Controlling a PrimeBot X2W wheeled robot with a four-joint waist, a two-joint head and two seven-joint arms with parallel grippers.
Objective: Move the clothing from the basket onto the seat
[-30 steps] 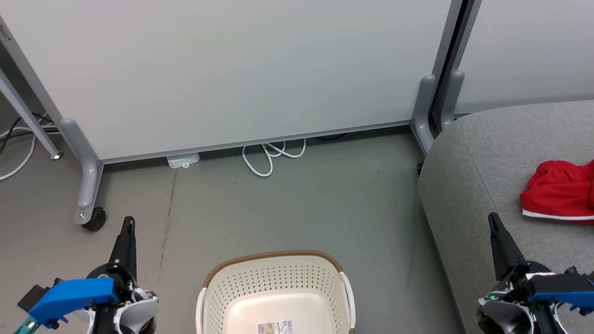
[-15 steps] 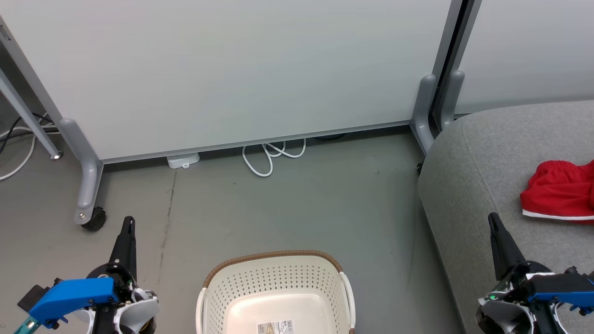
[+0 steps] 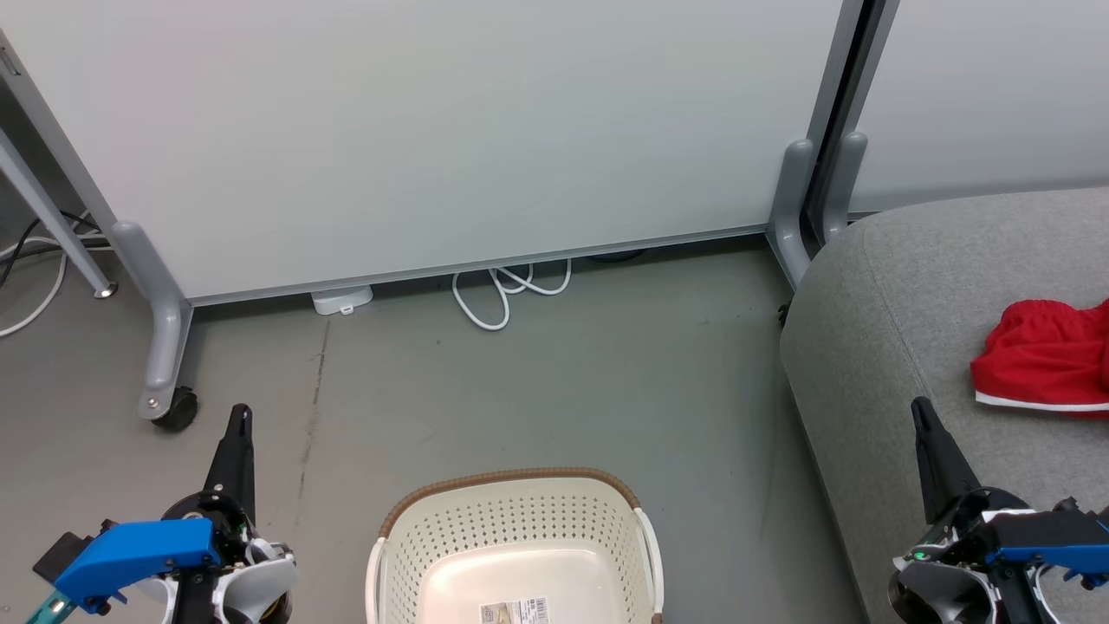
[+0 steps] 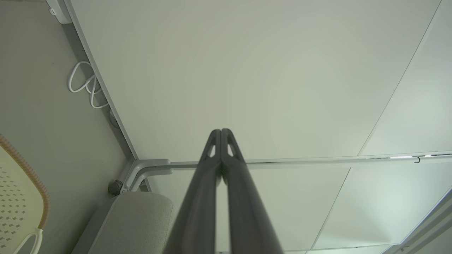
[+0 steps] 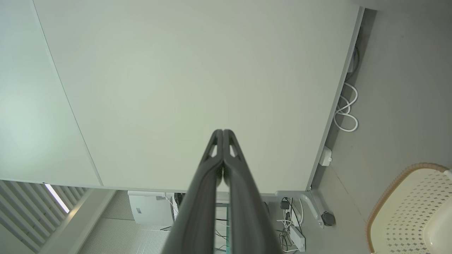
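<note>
The cream perforated basket (image 3: 515,542) with a brown rim stands on the floor at the bottom centre, holding nothing but a label sticker (image 3: 514,610) on its floor. Red clothing (image 3: 1044,357) with white trim lies bunched on the grey seat (image 3: 875,347) at the right edge. My left gripper (image 3: 240,414) is shut and bare at the lower left, left of the basket. My right gripper (image 3: 919,407) is shut and bare at the lower right, over the seat's left part, below-left of the clothing. Both wrist views show fingers pressed together: left gripper (image 4: 221,131), right gripper (image 5: 223,131).
A white partition panel (image 3: 433,130) on grey wheeled feet (image 3: 165,355) spans the back. A white cable loop (image 3: 507,290) and a small white box (image 3: 342,300) lie at its base. Grey floor lies between basket, panel and seat. The basket rim (image 5: 395,190) shows at the right wrist view's lower right.
</note>
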